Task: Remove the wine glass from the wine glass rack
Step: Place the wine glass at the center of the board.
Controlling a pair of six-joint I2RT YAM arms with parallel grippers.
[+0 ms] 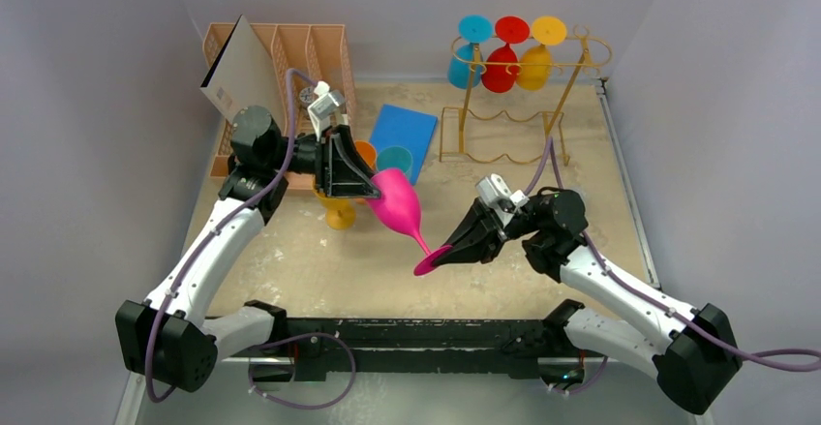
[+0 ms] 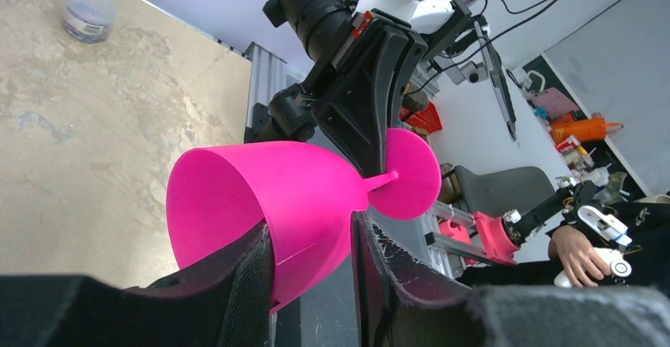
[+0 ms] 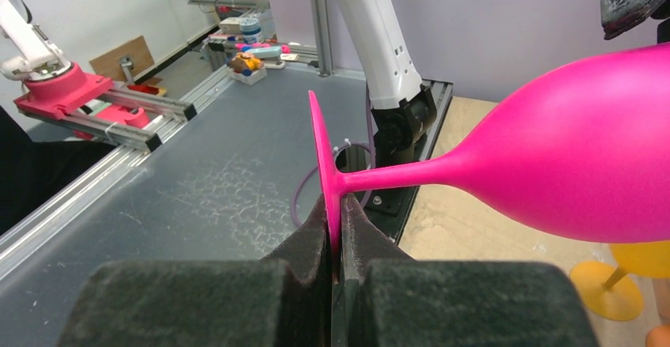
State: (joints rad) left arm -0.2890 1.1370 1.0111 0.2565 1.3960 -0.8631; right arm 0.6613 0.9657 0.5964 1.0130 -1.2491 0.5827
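The pink wine glass [image 1: 399, 202] is off the wine glass rack [image 1: 503, 115]. It is tilted in the air above the tabletop [image 1: 310, 270], well apart from the rack. The right gripper [image 1: 447, 254] is closed on the edge of its round foot. The left gripper [image 1: 373, 188] is closing its 2 fingers [image 2: 245, 284] on both sides of the bowl's wall. 3 other glasses [image 1: 501, 62] hang on the rack.

Whole table [image 1: 319, 270] is covered from a fixed camera high above its near edge, tilted down, far off. Left wrist view is taken close over the left gripper [image 2: 312, 224], faced at the right arm [image 2: 332, 15]; right wrist view is taken close over the right gripper [image 3: 336, 205], faced at the left arm [image 3: 379, 47]. Pink wine glass [image 1: 399, 202] is shared by all three.
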